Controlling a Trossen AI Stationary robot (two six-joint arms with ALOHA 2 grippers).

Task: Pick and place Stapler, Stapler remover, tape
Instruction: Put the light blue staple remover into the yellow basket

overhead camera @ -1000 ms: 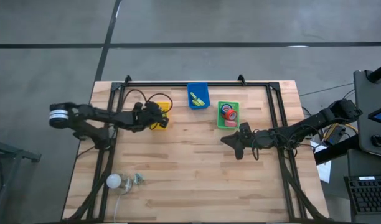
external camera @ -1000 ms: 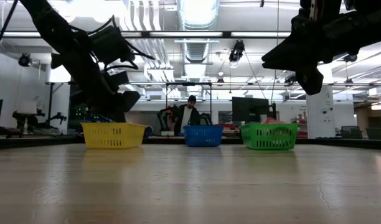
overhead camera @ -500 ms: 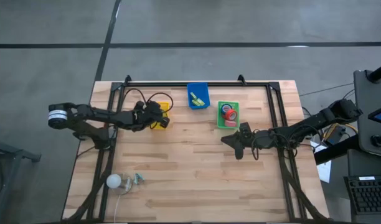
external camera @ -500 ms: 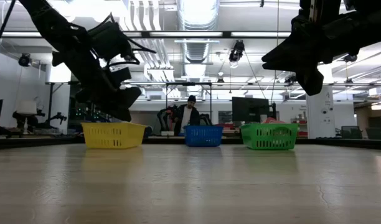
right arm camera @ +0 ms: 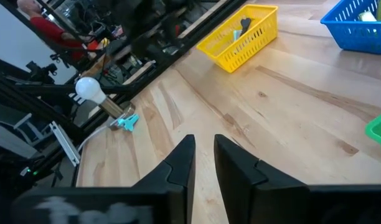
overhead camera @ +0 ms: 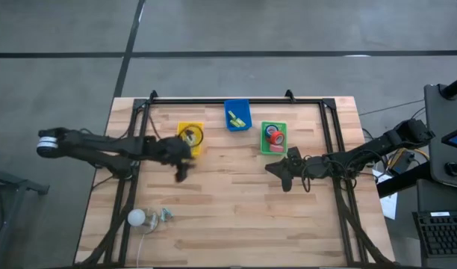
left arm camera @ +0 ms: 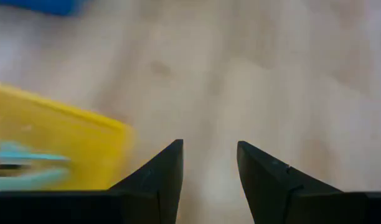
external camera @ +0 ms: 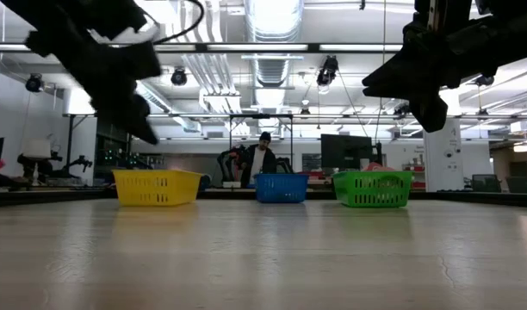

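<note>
In the high view the tape rolls [overhead camera: 273, 137], red with a bit of blue, lie in the green tray [overhead camera: 263, 142]. The yellow tray [overhead camera: 190, 128] holds a small dark item [overhead camera: 188, 136], which shows pale blue [left arm camera: 16, 165] in the left wrist view. A yellow-green item [overhead camera: 237, 118] lies in the blue tray [overhead camera: 237, 106]. My left gripper [overhead camera: 179, 170] hangs open over bare wood just near of the yellow tray [left arm camera: 60, 143]. My right gripper [overhead camera: 277, 170] waits above the table near of the green tray, its fingers a narrow gap apart [right arm camera: 204, 152].
A light bulb [overhead camera: 137, 217] with a small bluish piece [overhead camera: 165, 215] lies near the table's near-left corner. The three trays stand in a row toward the far edge [external camera: 156, 186] [external camera: 281, 187] [external camera: 372, 188]. A black frame runs along the table's sides. A person [external camera: 262, 159] stands in the room behind.
My left gripper has drawn back from over the yellow tray toward the near edge and risen, fast in the last half second. The tray's inside and the item in it now show. My right arm has kept still.
</note>
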